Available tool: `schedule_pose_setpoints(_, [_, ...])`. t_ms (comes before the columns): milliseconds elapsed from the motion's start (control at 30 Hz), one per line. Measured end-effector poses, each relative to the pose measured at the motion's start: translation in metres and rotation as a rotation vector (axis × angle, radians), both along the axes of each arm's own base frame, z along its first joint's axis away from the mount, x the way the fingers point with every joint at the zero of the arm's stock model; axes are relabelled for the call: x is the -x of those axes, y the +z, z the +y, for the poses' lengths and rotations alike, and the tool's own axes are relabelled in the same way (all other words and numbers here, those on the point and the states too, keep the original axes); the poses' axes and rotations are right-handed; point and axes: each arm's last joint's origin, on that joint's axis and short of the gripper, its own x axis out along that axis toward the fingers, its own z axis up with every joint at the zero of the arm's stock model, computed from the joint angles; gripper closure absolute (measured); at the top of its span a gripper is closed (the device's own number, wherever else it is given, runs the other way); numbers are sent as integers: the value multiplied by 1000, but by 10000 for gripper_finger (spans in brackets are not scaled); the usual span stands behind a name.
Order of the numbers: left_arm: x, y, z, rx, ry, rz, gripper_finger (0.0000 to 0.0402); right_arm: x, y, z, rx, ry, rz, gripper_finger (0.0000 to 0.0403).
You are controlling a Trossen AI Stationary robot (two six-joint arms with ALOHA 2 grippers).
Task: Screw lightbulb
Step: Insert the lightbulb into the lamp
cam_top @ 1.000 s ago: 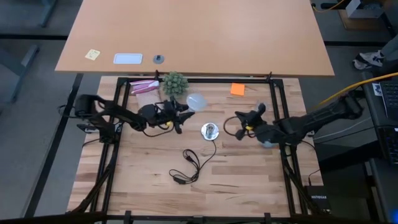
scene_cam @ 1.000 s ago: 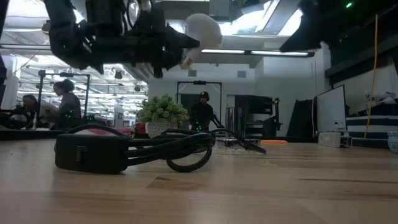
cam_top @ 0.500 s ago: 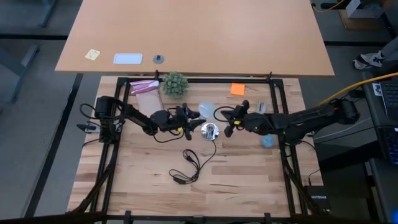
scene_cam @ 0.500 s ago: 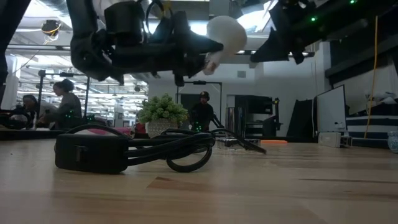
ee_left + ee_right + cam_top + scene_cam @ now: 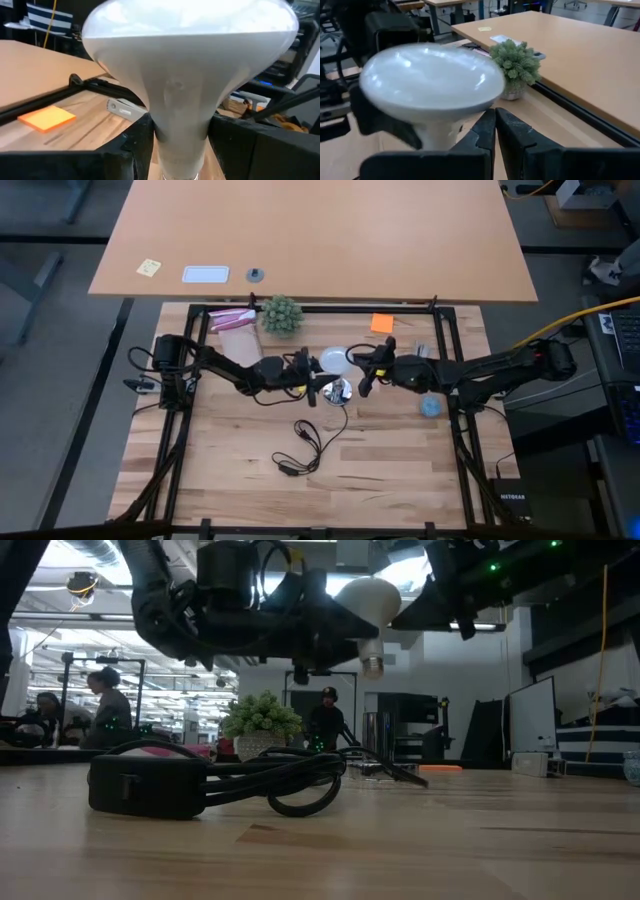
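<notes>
Frosted white, the lightbulb (image 5: 368,602) hangs base-down in the left gripper (image 5: 308,377), clamped at its neck above the silvery socket (image 5: 338,390), the right gripper (image 5: 362,370) pinched empty beside it; lowering squarely comes next.

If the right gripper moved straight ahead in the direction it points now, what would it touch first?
Most likely the lightbulb. The shut right gripper points at its neck, just beyond the fingertips, while the left gripper holds it. How much gap remains is unclear.
</notes>
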Motion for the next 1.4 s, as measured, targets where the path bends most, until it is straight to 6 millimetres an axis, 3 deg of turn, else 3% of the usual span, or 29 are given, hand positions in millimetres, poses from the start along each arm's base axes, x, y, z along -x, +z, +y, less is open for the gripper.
schedule_pose_setpoints(467, [0,0,0,-50,7,10,245,6,-10,-2,55,-64,140,379])
schedule_pose_setpoints(833, [1,-3,-3,-70,52,42,245,10,-8,-2,57,-69,148,379])
schedule_pose_setpoints(1167, [-5,-32,-13,-37,78,-13,245,9,-7,-1,36,-18,139,379])
schedule_pose_setpoints(1400, [-6,-41,-12,-41,79,10,245,6,-7,0,1,10,114,379])
